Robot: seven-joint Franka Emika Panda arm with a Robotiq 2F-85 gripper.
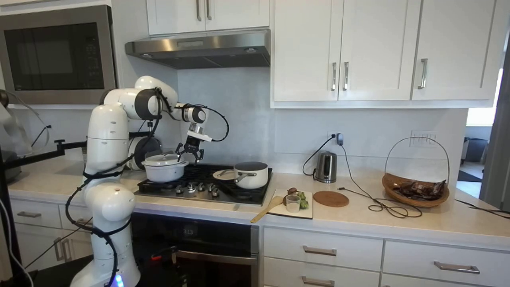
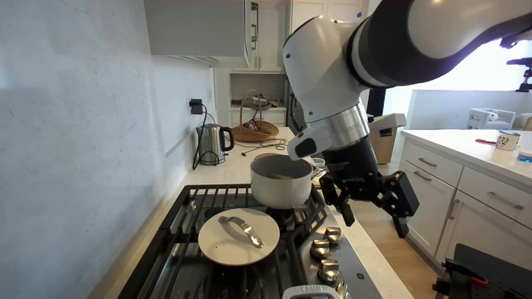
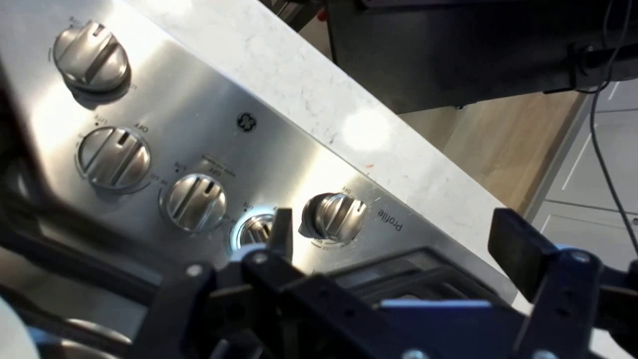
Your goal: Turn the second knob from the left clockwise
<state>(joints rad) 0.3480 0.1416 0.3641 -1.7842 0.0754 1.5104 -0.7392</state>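
The second knob from the left (image 3: pixel 254 230) is silver with a lit white ring, on the steel cooktop panel (image 3: pixel 279 164). In the wrist view my left fingertip partly hides it. It also shows in an exterior view (image 1: pixel 191 187). The leftmost knob (image 3: pixel 343 218) sits beside the "Profile" lettering, between my fingers in the picture. The third knob (image 3: pixel 196 203), fourth knob (image 3: pixel 113 158) and rightmost knob (image 3: pixel 91 57) stand along the panel. My gripper (image 3: pixel 398 235) is open and empty, apart from the knobs. In both exterior views it hangs above the cooktop, fingers down (image 1: pixel 189 154) (image 2: pixel 375 223).
A lidded white pot (image 1: pixel 164 169) stands at the cooktop's left, close to my gripper. A white saucepan (image 2: pixel 279 187) and a loose cream lid (image 2: pixel 239 238) rest on the black grates (image 2: pixel 237 192). The counter's front edge (image 3: pixel 319 99) runs past the knobs.
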